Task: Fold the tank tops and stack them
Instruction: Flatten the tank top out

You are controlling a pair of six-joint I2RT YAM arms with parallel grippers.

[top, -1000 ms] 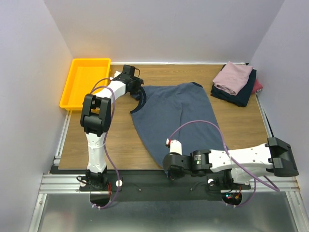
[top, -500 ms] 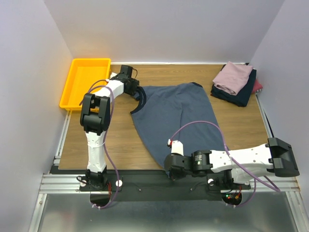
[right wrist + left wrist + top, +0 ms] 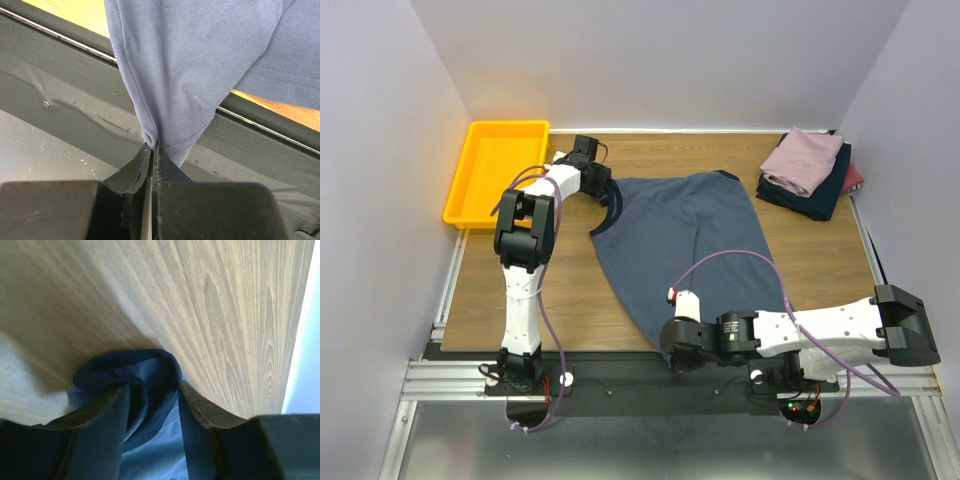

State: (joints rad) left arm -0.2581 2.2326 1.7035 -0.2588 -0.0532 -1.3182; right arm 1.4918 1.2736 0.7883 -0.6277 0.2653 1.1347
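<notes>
The slate-blue tank top (image 3: 690,240) lies spread on the wooden table, its hem hanging over the near edge. My left gripper (image 3: 603,188) is at its far left shoulder strap. In the left wrist view the jaws (image 3: 152,387) are still about half open around the bunched dark-trimmed strap (image 3: 125,370). My right gripper (image 3: 670,352) is shut on the near hem. In the right wrist view the cloth (image 3: 200,60) is pinched at the fingertips (image 3: 152,145). A mauve-pink top (image 3: 803,160) lies folded on a navy one (image 3: 815,200), with a maroon one (image 3: 855,178) behind.
A yellow tray (image 3: 500,165) sits at the far left corner. The folded stack is at the far right corner by the wall. The black base rail (image 3: 65,90) runs along the table's near edge under the hanging hem.
My left arm's elbow has shifted slightly up and right, while its gripper stays at the strap. The right arm and the cloth have barely moved.
</notes>
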